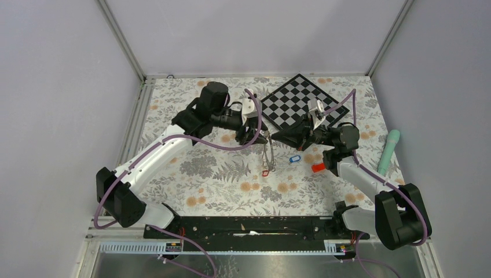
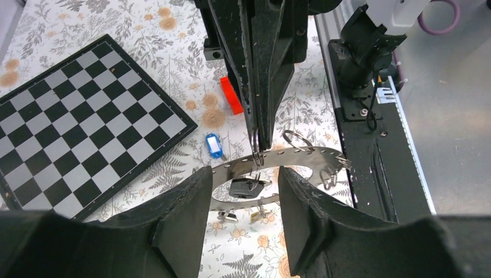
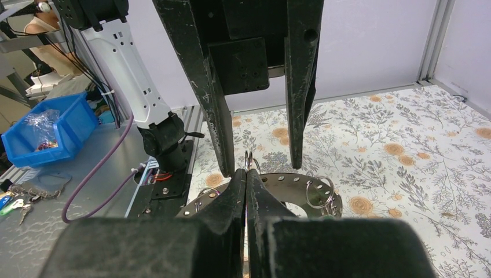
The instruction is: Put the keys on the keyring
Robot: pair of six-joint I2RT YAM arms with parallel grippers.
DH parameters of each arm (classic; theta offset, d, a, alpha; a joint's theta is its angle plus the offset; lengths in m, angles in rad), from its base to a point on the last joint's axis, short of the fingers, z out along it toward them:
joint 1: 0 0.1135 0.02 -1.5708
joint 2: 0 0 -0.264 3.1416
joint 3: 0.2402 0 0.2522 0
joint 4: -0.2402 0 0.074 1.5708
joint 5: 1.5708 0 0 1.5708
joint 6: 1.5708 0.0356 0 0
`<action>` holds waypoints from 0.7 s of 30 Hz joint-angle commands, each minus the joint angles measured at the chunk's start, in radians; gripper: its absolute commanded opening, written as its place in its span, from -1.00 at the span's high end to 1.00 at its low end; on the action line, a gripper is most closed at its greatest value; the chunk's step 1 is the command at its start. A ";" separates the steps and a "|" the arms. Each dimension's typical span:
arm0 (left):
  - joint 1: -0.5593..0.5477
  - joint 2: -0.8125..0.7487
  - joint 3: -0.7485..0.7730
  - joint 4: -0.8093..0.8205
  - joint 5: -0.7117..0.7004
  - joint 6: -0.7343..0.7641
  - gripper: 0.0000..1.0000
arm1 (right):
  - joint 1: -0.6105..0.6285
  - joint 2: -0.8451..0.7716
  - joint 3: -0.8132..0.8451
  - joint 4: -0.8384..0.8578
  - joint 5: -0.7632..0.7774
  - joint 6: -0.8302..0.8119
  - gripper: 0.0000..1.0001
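Keyring half hidden behind right hand.

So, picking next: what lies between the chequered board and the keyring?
A blue plastic key tag, between the black-and-white chequered board and flat grey keyring; left wrist view.

Everything's lit brightly and evenly from overhead, so only soft shadows are thrown on the desk. A bit of glare is picked up on the metal keyring (nothing blown out). Close foregrounds in both wrist views are rendered soft and slightly grainy.
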 commanded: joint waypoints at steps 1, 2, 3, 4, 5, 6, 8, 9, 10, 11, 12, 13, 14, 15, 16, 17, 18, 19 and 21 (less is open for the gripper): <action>0.007 -0.006 -0.015 0.118 0.086 -0.067 -0.01 | -0.005 -0.003 0.014 0.098 0.031 0.004 1.00; 0.008 -0.006 -0.020 0.122 0.089 -0.070 0.01 | -0.005 -0.004 0.013 0.096 0.031 0.003 1.00; 0.008 -0.006 -0.022 0.126 0.090 -0.075 0.03 | -0.004 -0.002 0.013 0.095 0.031 0.001 1.00; 0.008 -0.006 -0.026 0.131 0.093 -0.078 0.06 | -0.006 -0.005 0.012 0.094 0.033 0.000 1.00; 0.008 -0.006 -0.028 0.132 0.093 -0.079 0.08 | -0.005 -0.005 0.012 0.093 0.033 0.000 1.00; 0.008 -0.006 -0.030 0.135 0.095 -0.080 0.12 | -0.004 -0.005 0.013 0.093 0.033 0.000 1.00; 0.008 -0.004 -0.031 0.140 0.098 -0.084 0.18 | -0.005 -0.004 0.012 0.091 0.034 -0.002 1.00; 0.008 -0.001 -0.030 0.140 0.099 -0.085 0.21 | -0.004 -0.004 0.011 0.090 0.034 -0.002 1.00; 0.008 0.001 -0.029 0.143 0.102 -0.088 0.24 | -0.005 -0.004 0.011 0.089 0.036 -0.003 1.00; 0.008 0.005 -0.030 0.147 0.106 -0.091 0.28 | -0.004 -0.003 0.010 0.087 0.036 -0.005 1.00; 0.008 0.007 -0.028 0.148 0.108 -0.095 0.32 | -0.006 -0.002 0.011 0.085 0.036 -0.007 1.00; 0.008 0.010 -0.024 0.148 0.110 -0.097 0.34 | -0.005 -0.003 0.010 0.082 0.036 -0.009 1.00; 0.008 0.013 -0.021 0.149 0.112 -0.098 0.37 | -0.005 -0.002 0.010 0.080 0.036 -0.010 1.00; 0.008 0.015 -0.018 0.148 0.114 -0.099 0.40 | -0.005 -0.002 0.010 0.078 0.037 -0.013 1.00; 0.008 0.016 -0.017 0.148 0.116 -0.100 0.43 | -0.006 -0.001 0.009 0.077 0.037 -0.013 1.00; 0.008 0.019 -0.016 0.146 0.119 -0.099 0.46 | -0.006 -0.001 0.010 0.076 0.038 -0.013 1.00; 0.008 0.021 -0.017 0.146 0.119 -0.098 0.49 | -0.005 -0.002 0.009 0.076 0.039 -0.013 1.00; 0.008 0.022 -0.017 0.144 0.121 -0.097 0.51 | -0.006 -0.002 0.009 0.076 0.038 -0.014 1.00; 0.008 0.023 -0.017 0.139 0.121 -0.094 0.52 | -0.006 -0.005 0.009 0.075 0.039 -0.013 1.00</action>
